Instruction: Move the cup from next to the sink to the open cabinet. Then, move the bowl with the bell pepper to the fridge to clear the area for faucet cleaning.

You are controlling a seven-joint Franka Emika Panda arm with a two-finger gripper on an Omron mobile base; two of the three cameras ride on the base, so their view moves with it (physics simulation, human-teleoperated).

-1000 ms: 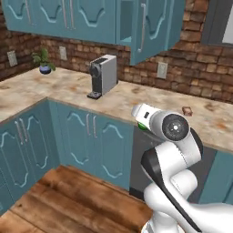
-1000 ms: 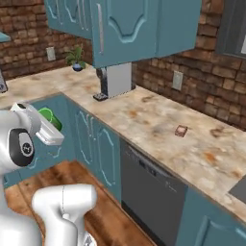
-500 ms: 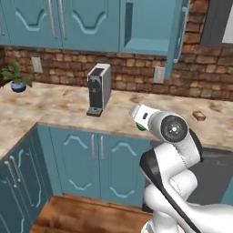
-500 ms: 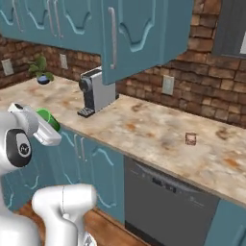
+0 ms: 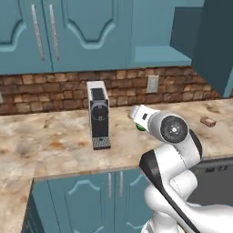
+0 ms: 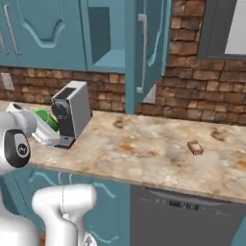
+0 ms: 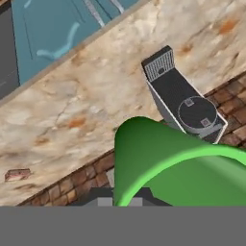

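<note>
Cup: the bright green cup (image 7: 163, 163) is seen close up in the hand view, its rim nearest the camera and its narrower base pointing away; slivers of green show beside the robot's wrist in the left base view (image 5: 140, 127) and in the right base view (image 6: 47, 118).
Gripper: the gripper (image 7: 126, 198) is seen at the bottom of the hand view, under the cup; the fingers are drawn almost together and are pinching the cup, which is carried above the worktop, clear of it.
Open cabinet: the teal upper cabinet (image 5: 159, 57) is seen above the worktop's back edge with its door (image 6: 144, 48) swung outward; a bare teal shelf floor is seen inside (image 6: 104, 61).
Coffee machine: a grey and black coffee machine (image 5: 98, 116) stands on the worktop near the brick back wall, just beside the carried cup in both base views (image 6: 72, 113); from the hand view its top and drip grille are seen (image 7: 182, 101).
Worktop: a mottled beige stone worktop (image 6: 158, 153) runs along the brick wall.
Small item: a small brown block (image 6: 195, 147) lies on the worktop well apart from the coffee machine, toward the worktop's right part (image 5: 208, 121).
Dishwasher: a dark panel (image 6: 182, 216) is set under the worktop's front edge.
Writing: no brand, label or lettering can be read on anything.
</note>
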